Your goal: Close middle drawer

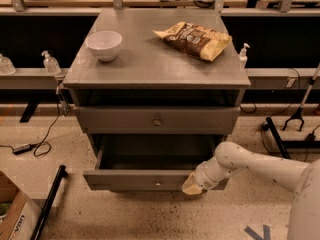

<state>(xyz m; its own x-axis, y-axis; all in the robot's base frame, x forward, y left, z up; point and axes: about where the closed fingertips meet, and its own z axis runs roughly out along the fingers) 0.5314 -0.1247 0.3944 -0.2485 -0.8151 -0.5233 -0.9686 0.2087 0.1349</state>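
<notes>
Middle drawer [132, 179] partly open, gripper [192, 186] at its front, speckled floor [125, 218]

On the grey cabinet top [150, 69] a white bowl [104, 45] stands at ten o'clock and a crumpled snack bag [194, 39] lies at one o'clock, well apart. Pump bottles stand at nine [50, 63] and three o'clock [243, 54] of the cabinet. A cardboard box [15, 216] sits on the speckled floor [125, 214] at seven o'clock.
</notes>
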